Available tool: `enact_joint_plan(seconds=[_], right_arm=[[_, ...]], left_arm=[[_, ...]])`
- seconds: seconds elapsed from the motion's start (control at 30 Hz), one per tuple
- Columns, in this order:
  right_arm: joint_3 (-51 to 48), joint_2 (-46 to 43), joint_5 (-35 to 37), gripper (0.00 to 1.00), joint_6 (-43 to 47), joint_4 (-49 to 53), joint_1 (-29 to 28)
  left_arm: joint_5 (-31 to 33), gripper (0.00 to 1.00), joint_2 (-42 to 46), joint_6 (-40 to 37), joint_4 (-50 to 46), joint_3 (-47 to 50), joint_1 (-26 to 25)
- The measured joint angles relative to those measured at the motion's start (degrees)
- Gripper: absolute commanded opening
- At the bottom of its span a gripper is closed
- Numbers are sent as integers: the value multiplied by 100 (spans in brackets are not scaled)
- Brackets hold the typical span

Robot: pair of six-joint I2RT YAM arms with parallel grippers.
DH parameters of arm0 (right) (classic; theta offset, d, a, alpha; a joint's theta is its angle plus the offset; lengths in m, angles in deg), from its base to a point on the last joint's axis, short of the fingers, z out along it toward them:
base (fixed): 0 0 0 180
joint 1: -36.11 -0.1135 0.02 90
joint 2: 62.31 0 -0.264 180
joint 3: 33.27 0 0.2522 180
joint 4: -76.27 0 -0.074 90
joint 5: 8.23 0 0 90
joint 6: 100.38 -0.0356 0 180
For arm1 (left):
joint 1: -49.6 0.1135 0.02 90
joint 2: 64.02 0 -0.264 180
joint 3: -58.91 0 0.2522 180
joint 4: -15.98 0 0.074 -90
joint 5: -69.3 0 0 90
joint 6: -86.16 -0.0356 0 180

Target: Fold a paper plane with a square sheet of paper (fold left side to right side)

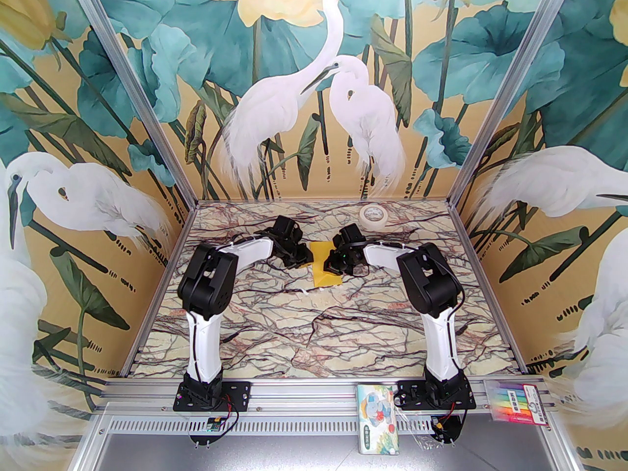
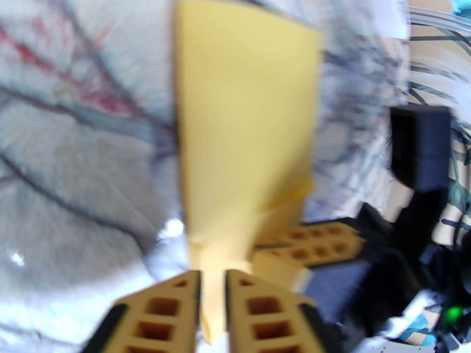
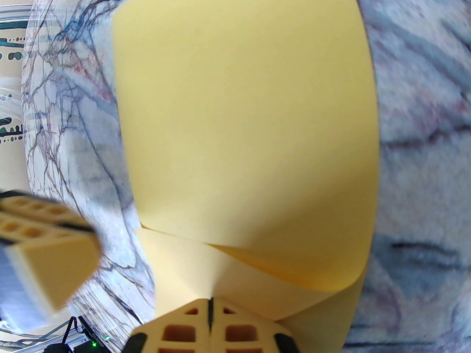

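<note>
The left end effector (image 1: 304,261) sits at 9 o'clock of the yellow sheet of paper (image 1: 321,274). Its fingers (image 2: 173,307) are drawn almost together, with a narrow gap left between them. The sheet lies on the marbled surface (image 1: 314,331), a little toward 12 o'clock of its centre. It is doubled over, the upper layer bowing up above the lower one. At 3 o'clock of the sheet, the right end effector (image 1: 328,265) is closed on the paper's edge, its pads (image 3: 184,329) meeting. A cream tape roll (image 1: 373,215) lies at 1 o'clock of the sheet, near the far edge.
</note>
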Motion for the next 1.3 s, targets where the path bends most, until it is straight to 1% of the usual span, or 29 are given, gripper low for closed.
enact_joint_plan(seconds=[0.07,0.17,0.4,0.8,1.17,1.3], right_arm=[[-15,-4,0,0,-2,-20,0],[-37,-11,-11,0,-2,-63,2],[-68,-17,-22,0,-2,-118,2],[-74,-17,-22,0,-4,-129,0],[-142,-42,-28,0,-4,-219,4],[-216,-50,-129,0,-4,-345,85]], left_arm=[[-46,0,249,131,127,190,-39],[-188,0,442,306,422,516,-184],[-439,0,361,621,800,1047,-470],[-494,0,76,686,1054,1307,-470],[-527,0,72,564,1178,1390,-461],[-531,0,72,546,1226,1429,-459]])
